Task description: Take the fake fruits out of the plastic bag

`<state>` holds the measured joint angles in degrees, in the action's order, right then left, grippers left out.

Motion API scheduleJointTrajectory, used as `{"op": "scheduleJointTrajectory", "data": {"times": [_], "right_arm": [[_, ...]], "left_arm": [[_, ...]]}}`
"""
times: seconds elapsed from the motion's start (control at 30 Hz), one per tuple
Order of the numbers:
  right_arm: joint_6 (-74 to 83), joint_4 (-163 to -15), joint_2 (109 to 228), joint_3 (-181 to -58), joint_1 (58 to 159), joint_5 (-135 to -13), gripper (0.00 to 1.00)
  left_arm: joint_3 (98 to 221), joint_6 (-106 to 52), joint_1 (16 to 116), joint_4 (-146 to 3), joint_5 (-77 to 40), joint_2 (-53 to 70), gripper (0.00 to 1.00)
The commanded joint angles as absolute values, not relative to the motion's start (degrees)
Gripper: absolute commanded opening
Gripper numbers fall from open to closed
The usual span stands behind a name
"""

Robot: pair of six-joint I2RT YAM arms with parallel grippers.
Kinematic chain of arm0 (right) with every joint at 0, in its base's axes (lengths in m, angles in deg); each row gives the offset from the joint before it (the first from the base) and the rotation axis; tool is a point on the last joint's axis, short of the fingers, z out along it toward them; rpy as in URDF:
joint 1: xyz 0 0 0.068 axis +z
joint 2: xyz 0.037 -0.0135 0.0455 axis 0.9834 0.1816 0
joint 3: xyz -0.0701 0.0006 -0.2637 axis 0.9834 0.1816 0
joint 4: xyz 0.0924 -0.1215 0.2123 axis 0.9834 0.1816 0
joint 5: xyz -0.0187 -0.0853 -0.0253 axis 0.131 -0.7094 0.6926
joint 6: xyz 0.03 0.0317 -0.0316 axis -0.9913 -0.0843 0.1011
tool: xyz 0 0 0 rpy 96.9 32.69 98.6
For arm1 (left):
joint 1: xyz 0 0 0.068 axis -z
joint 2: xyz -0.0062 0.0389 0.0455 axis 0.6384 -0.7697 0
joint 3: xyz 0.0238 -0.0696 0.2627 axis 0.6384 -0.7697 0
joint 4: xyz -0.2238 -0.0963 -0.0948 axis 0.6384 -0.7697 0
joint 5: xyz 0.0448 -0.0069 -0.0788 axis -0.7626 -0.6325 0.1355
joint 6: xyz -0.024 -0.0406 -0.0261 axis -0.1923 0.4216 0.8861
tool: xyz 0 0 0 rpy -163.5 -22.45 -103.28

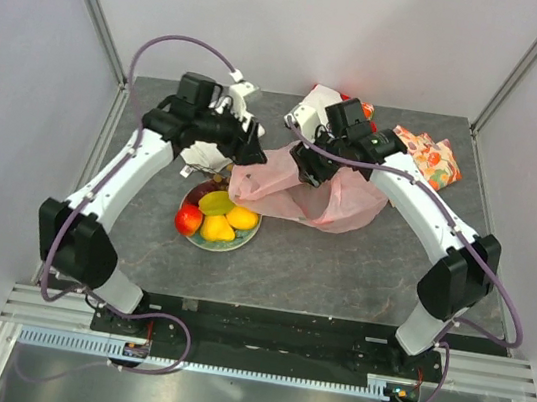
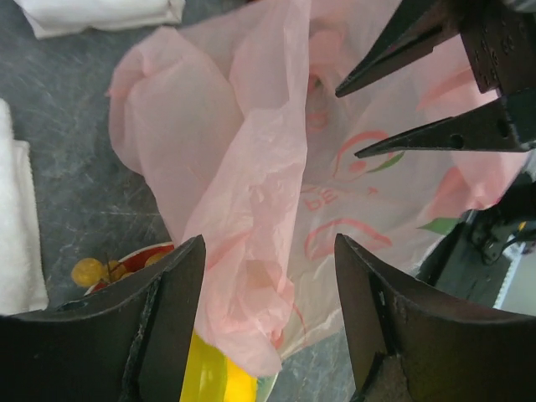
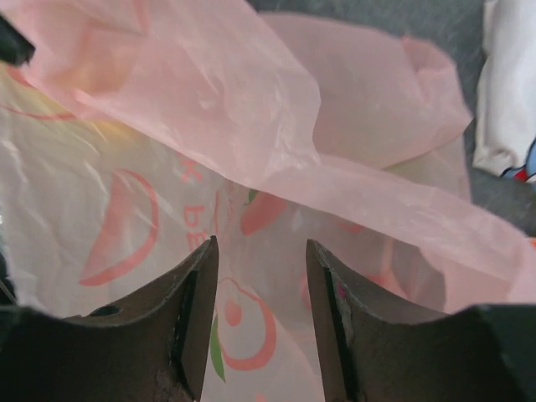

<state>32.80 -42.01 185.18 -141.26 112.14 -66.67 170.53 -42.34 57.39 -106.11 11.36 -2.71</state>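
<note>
The pale pink plastic bag (image 1: 312, 193) lies crumpled mid-table; nothing shows of what is inside it. It fills the left wrist view (image 2: 276, 167) and the right wrist view (image 3: 209, 100). Several fake fruits sit on the green plate (image 1: 249, 236): a red apple (image 1: 188, 219), a yellow pear (image 1: 218, 230), an orange (image 1: 243, 218) and a green-yellow piece (image 1: 214, 201). My left gripper (image 1: 251, 152) is open over the bag's left edge, with a fold of bag between its jaws (image 2: 270, 251). My right gripper (image 1: 309, 172) is open just above the bag's middle (image 3: 261, 251). Its fingers (image 2: 419, 134) show in the left wrist view.
An orange-patterned cloth (image 1: 433, 157) lies at the back right. White cloths lie behind the plate (image 1: 204, 157) and at the back (image 1: 311, 108). The plate rim (image 2: 134, 254) with yellowish grapes (image 2: 88, 270) sits under the left gripper. Enclosure walls stand on three sides.
</note>
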Motion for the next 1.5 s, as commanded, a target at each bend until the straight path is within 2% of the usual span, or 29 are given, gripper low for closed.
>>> {"op": "scheduleJointTrajectory", "data": {"times": [0.0, 0.27, 0.43, 0.6, 0.7, 0.83, 1.0, 1.07, 1.1, 1.13, 1.17, 1.3, 1.47], "right_arm": [[32.42, -40.94, 185.46, -139.46, 110.92, -68.32, 0.53], [33.74, -39.35, 189.50, -137.87, 108.90, -69.63, 0.52], [34.71, -37.07, 194.78, -140.94, 107.93, -69.99, 0.52], [35.14, -36.46, 198.29, -144.46, 107.31, -69.11, 0.52], [35.85, -36.19, 199.87, -145.69, 106.96, -69.37, 0.52], [34.89, -36.45, 202.33, -147.44, 106.08, -69.11, 0.52], [32.34, -38.47, 206.55, -150.96, 104.50, -70.07, 0.55], [31.55, -41.18, 207.96, -152.55, 103.97, -71.56, 0.58], [30.85, -42.59, 208.40, -152.81, 103.80, -72.18, 0.58], [30.14, -43.82, 208.75, -153.34, 103.45, -74.19, 0.59], [29.35, -47.58, 208.84, -153.26, 103.10, -74.55, 0.59], [27.50, -55.16, 207.70, -153.34, 102.13, -74.21, 0.63], [28.03, -59.13, 204.54, -151.24, 101.69, -71.75, 0.65]], "left_arm": [[173.77, -49.92, 59.63, -109.58, 4.20, -7.43, 0.71], [179.47, -52.84, 60.77, -112.22, -4.58, -13.59, 0.74], [181.94, -52.21, 60.59, -109.06, -5.82, -9.38, 0.77], [187.28, -52.22, 60.51, -116.93, -2.58, -13.76, 0.81], [189.06, -50.29, 60.51, -121.00, 2.24, -17.37, 0.88], [188.27, -47.91, 60.94, -122.06, 6.29, -19.39, 0.87], [187.22, -49.14, 61.12, -122.24, 5.69, -20.45, 0.85], [188.44, -49.75, 61.12, -122.24, 4.81, -21.41, 0.69], [189.41, -49.58, 61.12, -122.24, 3.07, -23.07, 0.56], [190.55, -48.88, 61.12, -122.24, 2.44, -23.87, 0.06], [192.99, -48.18, 61.12, -122.07, 1.48, -24.49, 0.02], [196.53, -45.19, 61.12, -116.63, -1.51, -24.07, 0.02], [188.82, -40.79, 61.12, -99.16, -4.50, -16.50, 0.02]]}}
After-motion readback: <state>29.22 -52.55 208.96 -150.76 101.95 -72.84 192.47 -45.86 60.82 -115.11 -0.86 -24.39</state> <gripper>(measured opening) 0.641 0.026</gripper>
